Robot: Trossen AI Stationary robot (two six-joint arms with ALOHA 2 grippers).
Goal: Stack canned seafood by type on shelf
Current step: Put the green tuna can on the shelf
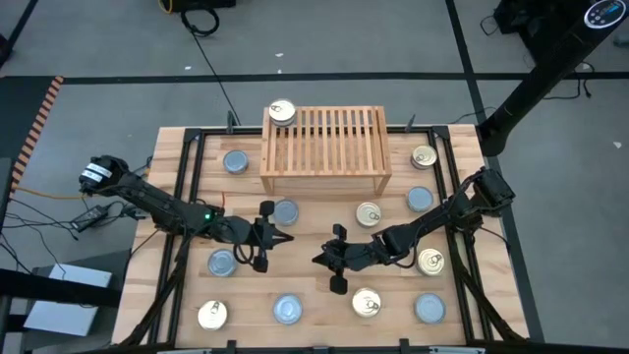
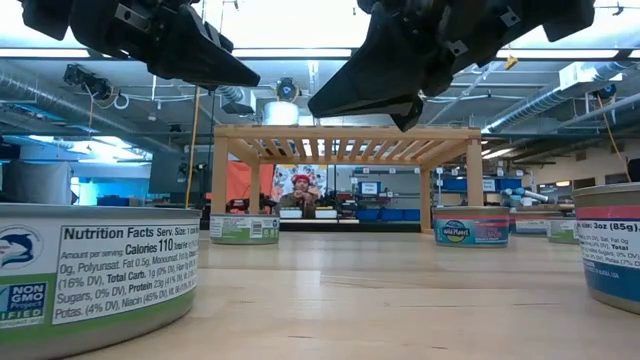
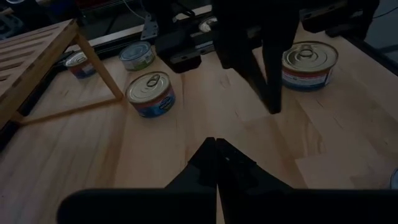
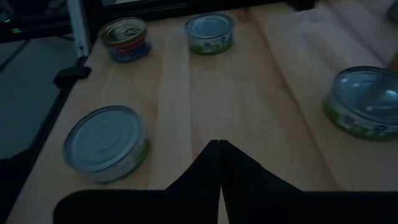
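Gold-topped tins: six in the high view, one (image 1: 282,112) on the shelf's slatted top, five on the tabletop (e.g. (image 1: 369,214)).
Silver-topped tins: six, all on the tabletop (e.g. (image 1: 236,162)).
Shelf (image 1: 334,147): one.
Tabletop (image 1: 314,295): one.
Robot arms: two.
Left gripper (image 1: 279,237): one, fingers closed.
Right gripper (image 1: 322,260): one, fingers closed.
Person (image 2: 301,192): one, beyond the table in the low view.

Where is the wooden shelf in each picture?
High view: the shelf sits at the table's far middle, one gold-topped tin on its left corner.
Low view: the shelf stands centre, far across the table.
Left wrist view: the shelf's corner and leg show at the edge.
Right wrist view: not in it.
Shared landmark: the plank tabletop.
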